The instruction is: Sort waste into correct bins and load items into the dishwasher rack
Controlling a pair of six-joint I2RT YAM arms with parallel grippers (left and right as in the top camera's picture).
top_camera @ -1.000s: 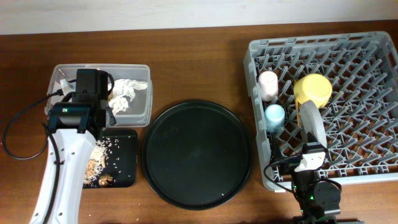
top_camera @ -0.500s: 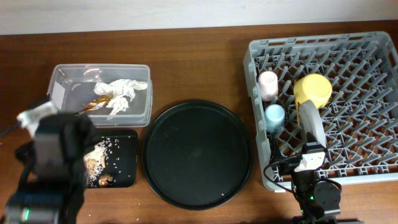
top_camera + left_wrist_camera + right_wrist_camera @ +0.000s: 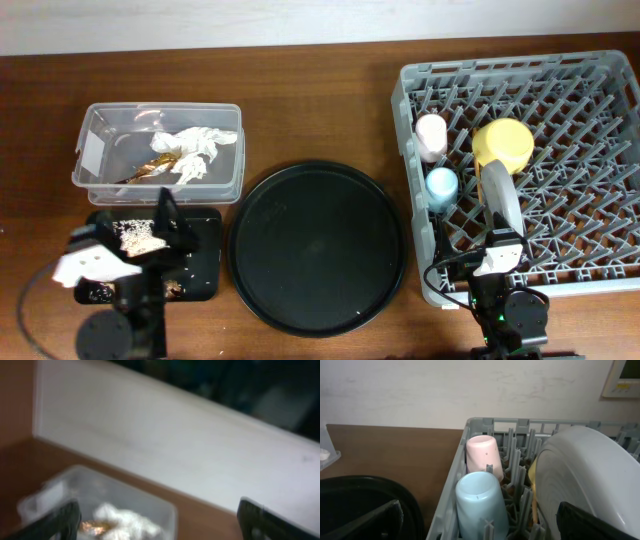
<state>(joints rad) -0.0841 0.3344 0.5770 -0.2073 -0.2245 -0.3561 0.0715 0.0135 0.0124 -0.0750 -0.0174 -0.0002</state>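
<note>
The clear tub (image 3: 95,160) holds crumpled white scraps (image 3: 198,148) and the brown shiny wrapper (image 3: 150,171); it also shows blurred in the left wrist view (image 3: 125,510). The shallow black tray (image 3: 205,262) holds beige crumbs (image 3: 131,234). My left gripper (image 3: 170,232) is open and empty over this tray, short of the tub (image 3: 160,522). The grey rack (image 3: 570,120) holds the pink cup (image 3: 431,137), blue cup (image 3: 441,186), yellow bowl (image 3: 503,145) and pale plate (image 3: 500,197). My right gripper (image 3: 497,243) is open and empty at the rack's front, in front of the blue cup (image 3: 480,505). Chopsticks are not visible.
The big round black tray (image 3: 318,247) lies between the bins and the rack. Both arm bases stand at the table's front edge. A white wall runs along the far side (image 3: 165,445).
My left arm has pulled back from over the clear tub toward the front edge and now sits over the shallow black tray. The tub's contents are uncovered. The right arm has not moved.
</note>
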